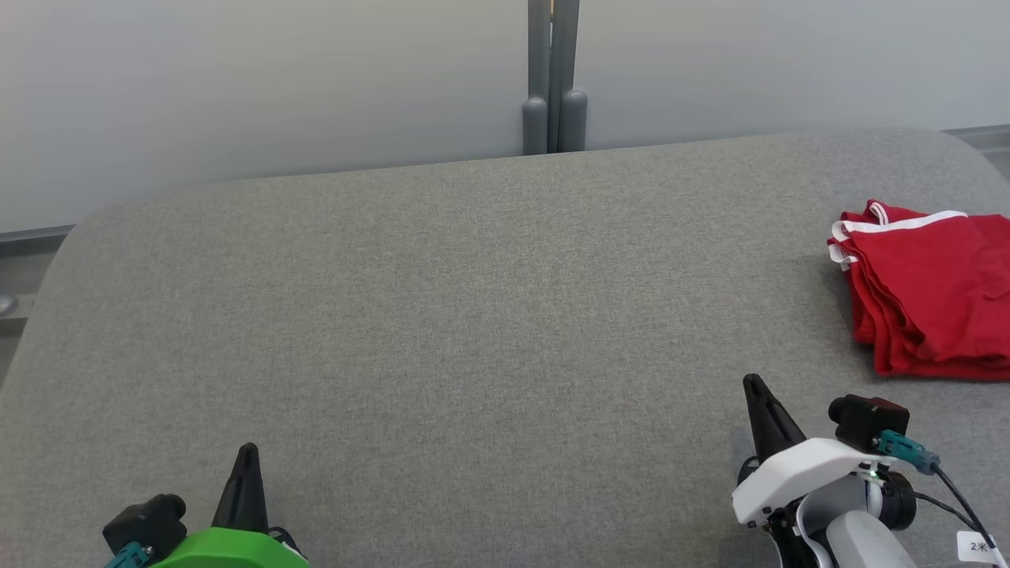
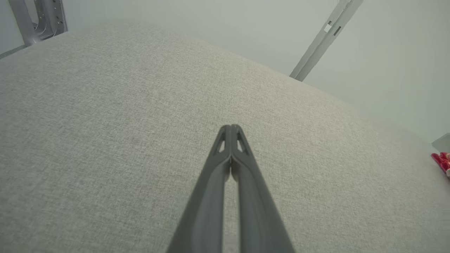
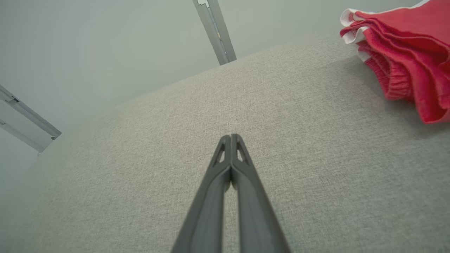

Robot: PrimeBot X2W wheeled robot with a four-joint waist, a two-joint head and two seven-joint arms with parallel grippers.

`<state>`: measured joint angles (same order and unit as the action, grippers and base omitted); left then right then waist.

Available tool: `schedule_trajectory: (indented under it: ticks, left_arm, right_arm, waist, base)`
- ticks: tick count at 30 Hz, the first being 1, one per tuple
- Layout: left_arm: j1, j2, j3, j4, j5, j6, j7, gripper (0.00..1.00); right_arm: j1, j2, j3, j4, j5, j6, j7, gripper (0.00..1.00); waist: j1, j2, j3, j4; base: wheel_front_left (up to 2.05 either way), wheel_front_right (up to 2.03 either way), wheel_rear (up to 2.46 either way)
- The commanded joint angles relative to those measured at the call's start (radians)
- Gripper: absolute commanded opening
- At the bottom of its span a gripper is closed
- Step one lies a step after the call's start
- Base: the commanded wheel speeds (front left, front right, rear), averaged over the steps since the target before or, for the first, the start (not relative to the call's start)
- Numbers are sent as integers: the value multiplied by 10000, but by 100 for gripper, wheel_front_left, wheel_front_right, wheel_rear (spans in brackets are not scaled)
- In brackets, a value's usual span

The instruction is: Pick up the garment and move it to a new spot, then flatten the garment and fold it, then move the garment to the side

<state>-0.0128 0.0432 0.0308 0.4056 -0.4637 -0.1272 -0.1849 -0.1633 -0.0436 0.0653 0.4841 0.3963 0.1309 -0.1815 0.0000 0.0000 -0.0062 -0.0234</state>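
The garment (image 1: 935, 296) is red with white trim and lies folded in layers at the far right of the grey table (image 1: 473, 315), partly cut off by the head view's right edge. It also fills the upper right corner of the right wrist view as the garment (image 3: 407, 52), and a sliver of the garment (image 2: 443, 162) shows at the left wrist view's right edge. My right gripper (image 1: 753, 384) sits shut and empty, below and left of the cloth, apart from it. My left gripper (image 1: 248, 450) rests shut and empty at the lower left, far from it.
A grey post (image 1: 555, 75) stands against the pale wall behind the table's far edge. The table's rounded corners fall away at the far left and far right. Bare grey cloth surface stretches between the two grippers.
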Motion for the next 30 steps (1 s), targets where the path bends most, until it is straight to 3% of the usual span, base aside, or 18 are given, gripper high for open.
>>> schedule_trajectory:
  ticks: [1, 30]
  left_arm:
    - [-248, 34, 56, -235, -461, -9, 78, 0]
    - [-434, 57, 314, -868, -4517, -23, 1129, 0]
  right_arm:
    - [-45, -28, -97, -268, 482, 0, 86, 0]
    - [273, -50, -725, -1184, 4769, 0, 1147, 0]
  waist:
    - [0, 0, 1, 4]
    - [0, 0, 24, 64]
  base:
    - [0, 0, 0]
    - [0, 0, 0]
